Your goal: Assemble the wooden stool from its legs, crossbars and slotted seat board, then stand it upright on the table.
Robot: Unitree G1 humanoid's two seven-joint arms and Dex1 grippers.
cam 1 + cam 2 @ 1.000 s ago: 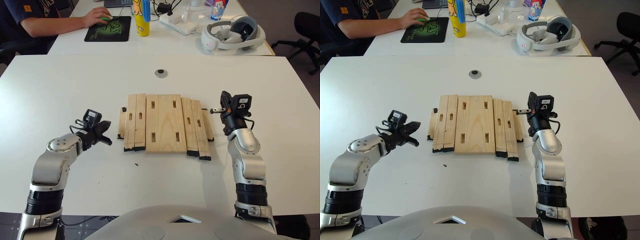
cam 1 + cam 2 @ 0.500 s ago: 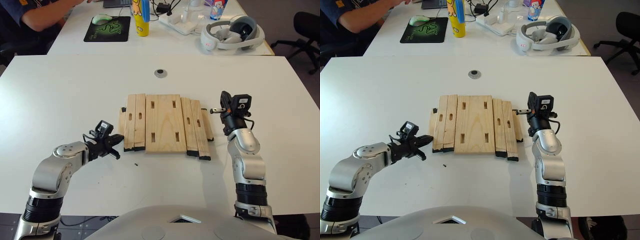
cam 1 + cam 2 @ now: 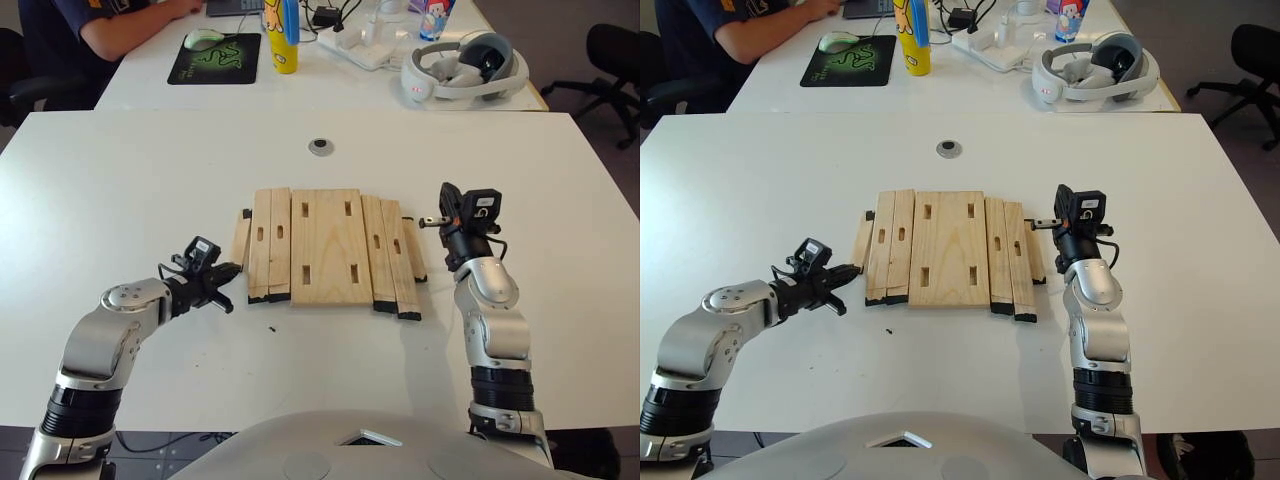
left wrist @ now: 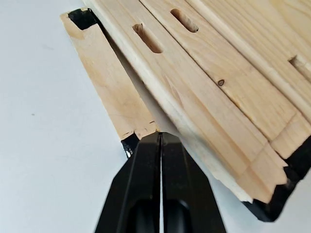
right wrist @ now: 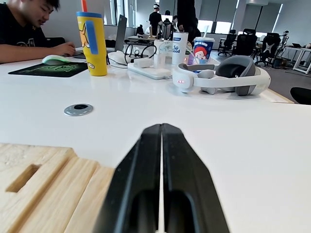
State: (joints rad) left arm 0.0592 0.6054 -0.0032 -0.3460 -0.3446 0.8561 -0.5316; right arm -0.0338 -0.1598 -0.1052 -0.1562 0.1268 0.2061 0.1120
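Where the black left claw (image 4: 160, 137), pressed together, points, a narrow pale wooden slat (image 4: 104, 85) lies just ahead; right claw (image 5: 162, 128) likewise together.

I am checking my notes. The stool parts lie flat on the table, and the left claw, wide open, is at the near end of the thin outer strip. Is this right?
The left claw is shut, not wide open; the left wrist view shows it closed tight. The rest is right.

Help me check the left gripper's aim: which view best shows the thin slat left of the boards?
Left wrist view: the slat lies close up, its end at the shut left gripper. Head views show it small; right wrist view faces elsewhere.
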